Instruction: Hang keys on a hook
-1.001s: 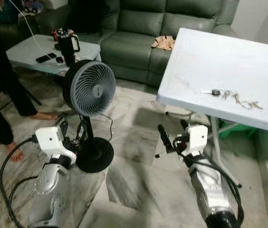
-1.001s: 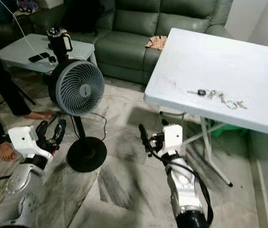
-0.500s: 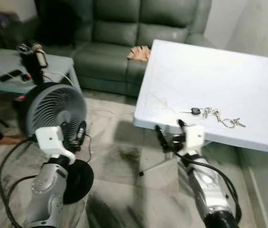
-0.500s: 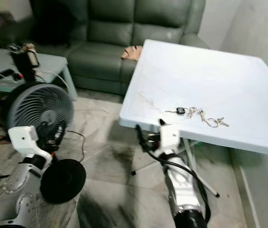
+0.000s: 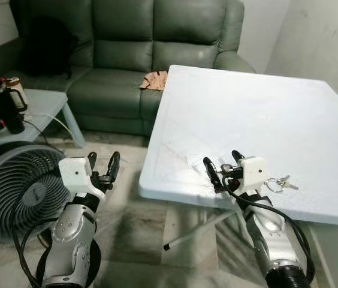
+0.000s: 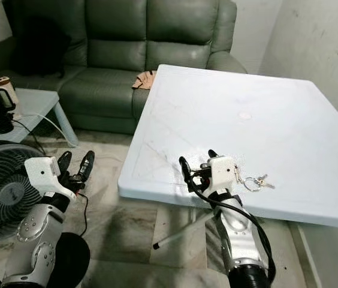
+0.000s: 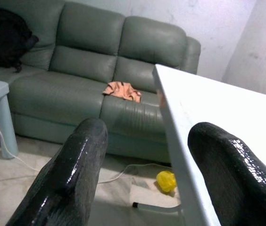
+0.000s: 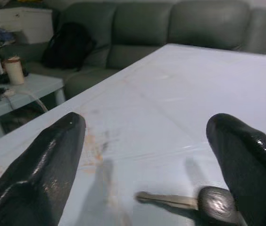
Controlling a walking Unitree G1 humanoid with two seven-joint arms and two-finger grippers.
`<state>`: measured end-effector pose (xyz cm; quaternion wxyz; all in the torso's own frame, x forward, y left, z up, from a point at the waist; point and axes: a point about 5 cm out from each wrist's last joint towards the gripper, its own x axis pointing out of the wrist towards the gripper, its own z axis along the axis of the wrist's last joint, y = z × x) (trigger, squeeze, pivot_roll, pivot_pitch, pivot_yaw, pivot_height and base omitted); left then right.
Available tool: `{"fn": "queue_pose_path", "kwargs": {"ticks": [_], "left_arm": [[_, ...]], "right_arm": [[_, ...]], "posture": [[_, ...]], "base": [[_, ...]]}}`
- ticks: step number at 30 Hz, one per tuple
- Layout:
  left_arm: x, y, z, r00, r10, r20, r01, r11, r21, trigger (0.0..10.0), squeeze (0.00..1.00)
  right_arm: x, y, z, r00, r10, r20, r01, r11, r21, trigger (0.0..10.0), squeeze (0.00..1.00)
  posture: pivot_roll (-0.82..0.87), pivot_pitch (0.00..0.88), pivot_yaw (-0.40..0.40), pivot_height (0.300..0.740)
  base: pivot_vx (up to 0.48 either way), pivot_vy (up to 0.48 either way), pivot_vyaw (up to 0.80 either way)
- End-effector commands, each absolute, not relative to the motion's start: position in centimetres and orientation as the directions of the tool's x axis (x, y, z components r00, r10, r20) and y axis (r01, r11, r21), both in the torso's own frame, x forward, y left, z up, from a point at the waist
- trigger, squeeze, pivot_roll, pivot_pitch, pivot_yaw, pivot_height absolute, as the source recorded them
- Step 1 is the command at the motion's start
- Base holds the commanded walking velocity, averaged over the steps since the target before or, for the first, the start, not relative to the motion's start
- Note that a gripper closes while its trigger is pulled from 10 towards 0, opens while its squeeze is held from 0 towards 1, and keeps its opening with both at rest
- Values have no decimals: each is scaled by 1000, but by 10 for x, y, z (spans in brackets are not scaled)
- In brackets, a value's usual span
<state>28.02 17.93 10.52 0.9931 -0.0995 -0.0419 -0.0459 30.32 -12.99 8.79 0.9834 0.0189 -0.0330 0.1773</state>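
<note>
A bunch of keys (image 6: pixel 254 180) on a ring lies on the white folding table (image 5: pixel 247 114), near its front edge. My right gripper (image 5: pixel 222 165) hovers open just above the table's front edge, with the keys right beside its white wrist block. In the right wrist view a black-headed key (image 8: pixel 213 201) lies flat on the tabletop by one black finger (image 8: pixel 246 160), nothing held between them. My left gripper (image 5: pixel 103 163) is open and raised to the left of the table, off its corner. In the left wrist view the table's edge (image 7: pixel 180 141) runs between its fingers.
A green sofa (image 5: pixel 139 42) with an orange cloth (image 5: pixel 154 79) stands behind the table. A grey floor fan (image 5: pixel 13 192) is low at the left, beside a low table carrying a black tumbler (image 5: pixel 4 108). A wall runs along the right. A yellow object (image 7: pixel 166 181) lies under the table.
The camera has swung right and come closer to the table; the person has left the picture. My right gripper now stands over the table's front edge by the keys. The keys lie as before.
</note>
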Motion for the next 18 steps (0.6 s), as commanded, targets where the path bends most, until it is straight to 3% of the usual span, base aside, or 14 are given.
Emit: {"fn": "queue_pose_path", "kwargs": {"ticks": [1, 16, 18], "left_arm": [[281, 172, 105, 991, -99, 89, 115, 975, -188, 10000, 0], [282, 163, 104, 992, -99, 81, 112, 978, -175, 10000, 0], [281, 159, 104, 992, -87, 94, 101, 983, -154, 10000, 0]], "right_arm": [[304, -138, 91, 941, 331, 78, -333, 943, 14, 10000, 0], [304, -139, 93, 938, 338, 75, -339, 941, 4, 10000, 0], [303, -138, 93, 934, 349, 75, -349, 937, -4, 10000, 0]], "posture": [[-128, 0, -33, 724], [-130, 0, -39, 724], [-133, 0, -42, 724]], "base": [[0, 0, -681], [0, 0, -679], [0, 0, 0]]}}
